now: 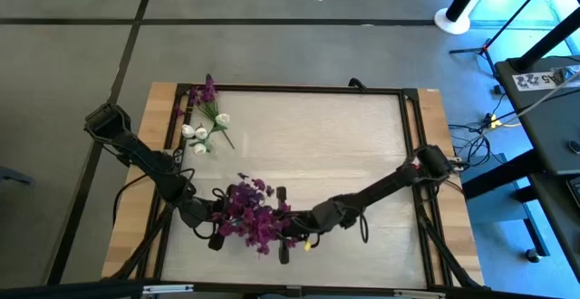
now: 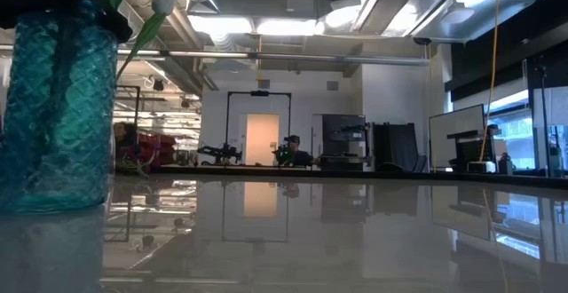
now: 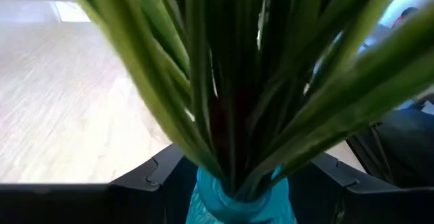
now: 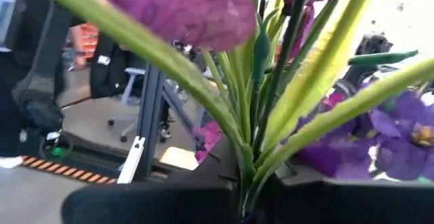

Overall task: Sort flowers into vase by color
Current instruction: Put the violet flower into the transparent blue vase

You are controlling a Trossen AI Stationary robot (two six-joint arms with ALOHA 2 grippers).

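1. Progress: most purple flowers (image 1: 251, 213) are already gathered in one bunch at approx. 7 o'clock of the table (image 1: 362, 145), near the front edge. In the left wrist view their green stems go down into the neck of a teal vase (image 3: 241, 200).
2. The same teal vase (image 2: 55, 106) is seen in the low view with a white bud above it; at 10 o'clock, white flowers (image 1: 201, 134) and one purple sprig (image 1: 205, 92) are seen together.
3. Left to do, as judged: that purple sprig at 10 o'clock is not yet sorted to the purple bunch.
4. Left gripper (image 1: 220, 222) is at the bunch, on its 9 o'clock side; right gripper (image 1: 292, 231) on its 3 o'clock side.
5. The left gripper is part open, around the vase, and the right is shut, seemingly on a stem.
6. Writing: no brand or label can be read.
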